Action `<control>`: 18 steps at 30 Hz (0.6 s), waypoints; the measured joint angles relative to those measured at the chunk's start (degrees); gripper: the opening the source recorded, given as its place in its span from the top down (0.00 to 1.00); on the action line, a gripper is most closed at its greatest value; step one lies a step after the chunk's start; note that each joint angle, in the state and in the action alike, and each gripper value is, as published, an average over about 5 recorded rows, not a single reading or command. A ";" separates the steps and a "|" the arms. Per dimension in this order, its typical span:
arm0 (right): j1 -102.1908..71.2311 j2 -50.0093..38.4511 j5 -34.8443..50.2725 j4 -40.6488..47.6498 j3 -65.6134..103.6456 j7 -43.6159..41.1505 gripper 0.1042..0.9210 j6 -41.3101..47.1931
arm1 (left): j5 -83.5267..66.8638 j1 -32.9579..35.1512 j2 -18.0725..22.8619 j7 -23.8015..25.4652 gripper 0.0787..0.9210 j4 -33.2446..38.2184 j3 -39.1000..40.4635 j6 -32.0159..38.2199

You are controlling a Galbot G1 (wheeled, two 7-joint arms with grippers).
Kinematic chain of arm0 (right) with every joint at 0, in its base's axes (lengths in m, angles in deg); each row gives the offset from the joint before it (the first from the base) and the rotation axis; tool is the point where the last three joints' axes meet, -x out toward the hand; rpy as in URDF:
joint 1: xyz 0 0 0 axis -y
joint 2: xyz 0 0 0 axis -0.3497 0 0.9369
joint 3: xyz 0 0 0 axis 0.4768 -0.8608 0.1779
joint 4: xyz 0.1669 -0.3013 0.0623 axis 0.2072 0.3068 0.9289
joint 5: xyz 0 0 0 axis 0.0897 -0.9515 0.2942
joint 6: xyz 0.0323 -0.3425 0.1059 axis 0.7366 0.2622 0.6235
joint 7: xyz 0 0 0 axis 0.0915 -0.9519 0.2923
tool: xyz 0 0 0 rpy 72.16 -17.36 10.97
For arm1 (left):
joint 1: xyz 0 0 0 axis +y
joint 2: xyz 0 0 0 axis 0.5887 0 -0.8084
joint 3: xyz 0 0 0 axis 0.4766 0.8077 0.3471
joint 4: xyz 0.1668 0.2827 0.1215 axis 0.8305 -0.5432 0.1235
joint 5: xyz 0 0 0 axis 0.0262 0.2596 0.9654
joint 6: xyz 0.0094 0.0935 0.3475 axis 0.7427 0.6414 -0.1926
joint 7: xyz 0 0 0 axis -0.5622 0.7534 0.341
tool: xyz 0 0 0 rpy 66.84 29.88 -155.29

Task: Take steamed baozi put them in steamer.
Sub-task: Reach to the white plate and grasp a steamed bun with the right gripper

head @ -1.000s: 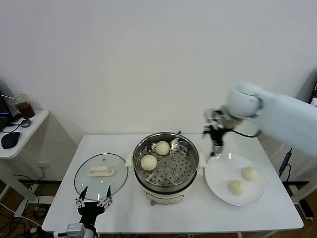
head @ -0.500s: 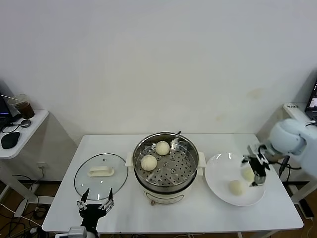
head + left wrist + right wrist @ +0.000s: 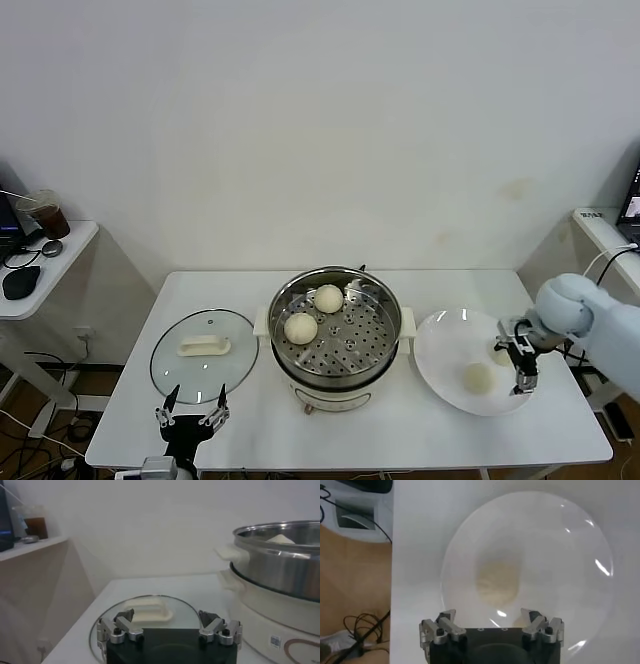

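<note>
Hovering low over the right side of the flat white round plate (image 3: 440,370), my right gripper (image 3: 521,362) now sits further down and closer in than half a second ago, and a full second ago it was up behind the plate beside the pot. Its fingers (image 3: 445,621) are spread apart with nothing between them, and one pale cream-yellow round bun (image 3: 498,582) lies on the plate (image 3: 570,555) just ahead of them. From the head view that bun (image 3: 500,353) is mostly hidden behind my gripper; a second bun (image 3: 479,377) sits just beside it toward the pot, on the same plate.

Two more pale buns (image 3: 328,298) (image 3: 300,327) rest on the perforated tray of the round shiny stainless-steel steamer (image 3: 372,345) on its cream-white base, both toward the tray's back-left part, unchanged from before. The buns are round, with no long axis I can make out.

My left gripper (image 3: 190,414) is parked at the table's front edge, fingers (image 3: 116,626) apart and empty, just in front of the round glass lid with a white handle (image 3: 203,348). A small label on the steamer base (image 3: 275,641) is too small to read.
</note>
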 measured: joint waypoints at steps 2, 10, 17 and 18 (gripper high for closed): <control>-0.71 0.90 -0.39 0.99 0.68 0.30 0.12 -0.14 | 0.03 -0.05 0.03 0.01 0.12 -0.15 0.00 0.00; -2.06 4.36 -1.66 3.89 2.52 1.45 0.12 -0.42 | 0.06 -0.05 0.04 -0.01 0.12 -0.56 -0.18 0.00; -3.34 6.16 -2.82 4.91 3.21 1.29 0.12 -0.54 | 0.09 -0.06 -0.03 0.07 0.12 -0.63 -0.24 -0.01; -3.49 6.29 -3.00 5.02 3.35 1.18 0.12 -0.58 | 0.09 -0.07 -0.05 0.08 0.12 -0.66 -0.27 -0.02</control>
